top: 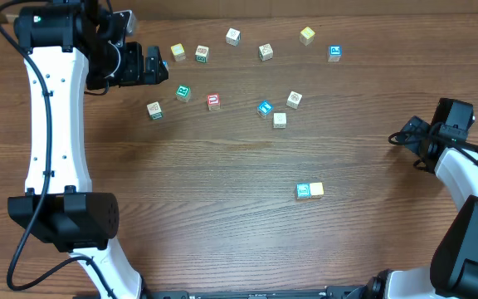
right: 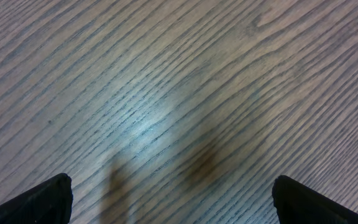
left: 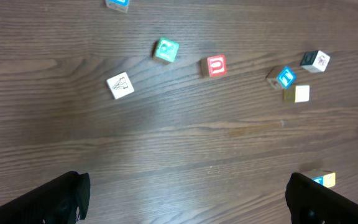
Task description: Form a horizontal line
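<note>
**1. Horizontal line** (top: 309, 190). So far two cubes only: a teal-topped cube (top: 303, 191) and a yellow-topped cube (top: 316, 190). They sit side by side and touch, with the yellow one on the robot's right. The pair lies flat on the wooden table (top: 222, 216), and no other cube touches it. In the left wrist view it peeks out at the lower right, partly behind a finger.

**2. Loose cubes.** All stand beyond the line, on the side away from the arm bases, and well apart from it.
- Nearest the line is a plain pale cube (top: 280, 120). A blue-topped cube (top: 265, 108) sits just beside it and a white patterned cube (top: 295, 99) is near.
- Farther off, to the line's left, are a red-topped cube (top: 213, 101), a green-topped cube (top: 182, 92) and a white-and-green cube (top: 154, 110).
- Farthest from the line is a scattered row of seven singles (markings too small to read). It runs from a partly hidden blue cube at the left end to a blue-marked cube (top: 334, 53) at the right.

**3. Left gripper** (left: 186, 183). It is far from the line, up and to its left, close to the green-topped cube. The jaws are spread wide with only bare wood between them.

**4. Right gripper** (right: 171, 185). It is off to the line's right and well apart from it. The jaws are spread wide, with nothing held, over bare table.
</note>
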